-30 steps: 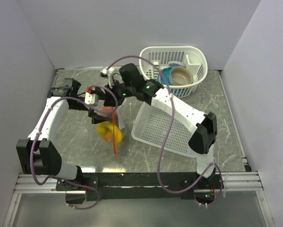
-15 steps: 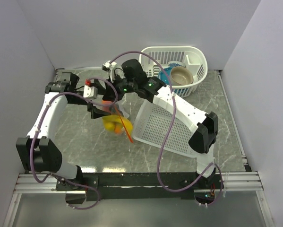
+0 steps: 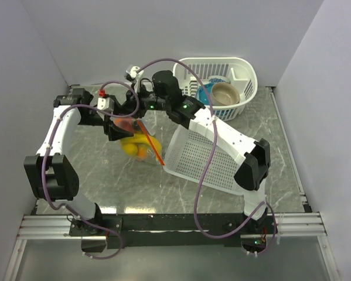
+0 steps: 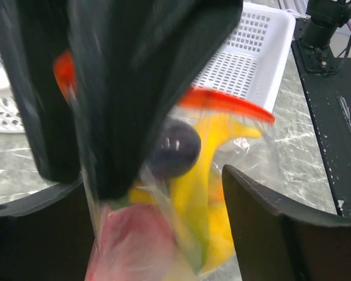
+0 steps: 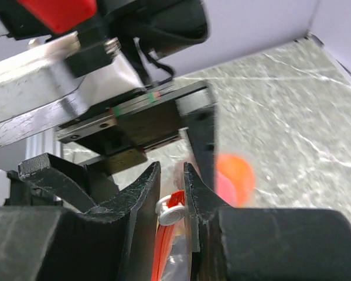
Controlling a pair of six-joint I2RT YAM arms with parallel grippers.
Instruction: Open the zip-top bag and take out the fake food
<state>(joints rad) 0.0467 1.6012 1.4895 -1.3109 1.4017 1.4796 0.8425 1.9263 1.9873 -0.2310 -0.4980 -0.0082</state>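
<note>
**Bag hangs between both arms, upper left of centre**
Left fingers (image 3: 113,129) straddle the zip-top bag (image 3: 146,153), grip unclear. The fake food (image 3: 133,147) inside sits higher above the bench (image 3: 102,178) than before. Right fingers (image 5: 171,193) pinch the zipper tab, and the strip has swung right.

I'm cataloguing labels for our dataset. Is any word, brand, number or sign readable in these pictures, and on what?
None can be read.
The bag, the tilted basket, the rear basket and its bowls show no legible print.
The left wrist view is blurred; no lettering can be made out there.
</note>
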